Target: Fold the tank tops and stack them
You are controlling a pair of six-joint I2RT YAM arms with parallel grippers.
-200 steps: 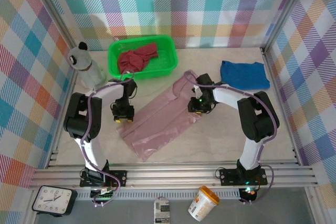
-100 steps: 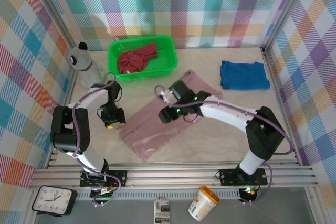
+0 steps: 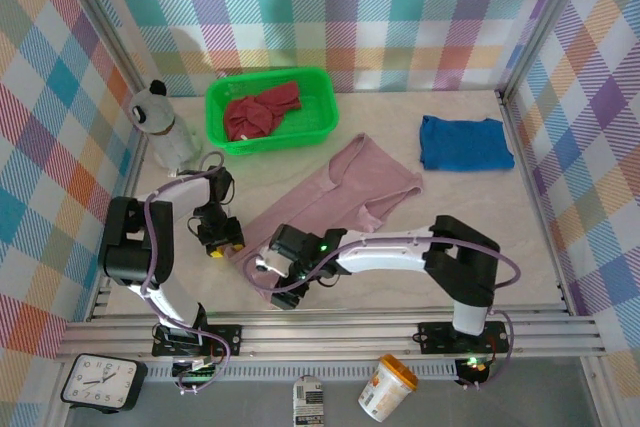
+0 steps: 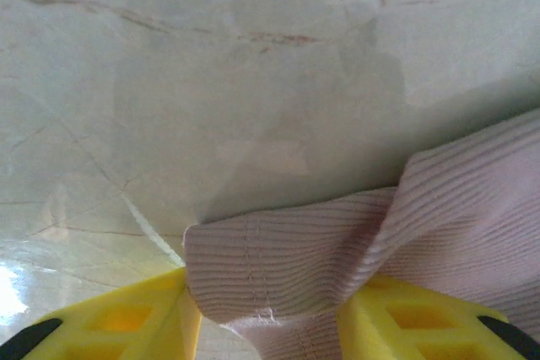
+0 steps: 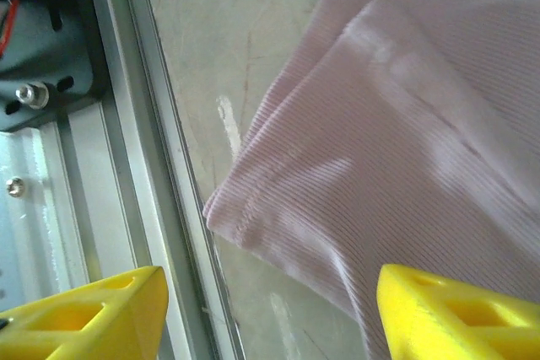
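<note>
Pink top (image 3: pixel 345 192) on bench (image 3: pixel 504 193), fold seemingly starting. Left fingers (image 4: pixel 135 322) are closing around one hem corner. Right fingers (image 5: pixel 93 309) spread over the other; next, probably lower and close.

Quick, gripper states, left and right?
Left gripper: pink tank top corner between its fingers; grip cannot be told.
Right gripper: open, holding nothing.

Folded left arm, left hand (image 3: pixel 218 247) closing low, right arm reaching across, right hand (image 3: pixel 272 285) spread wide.
</note>
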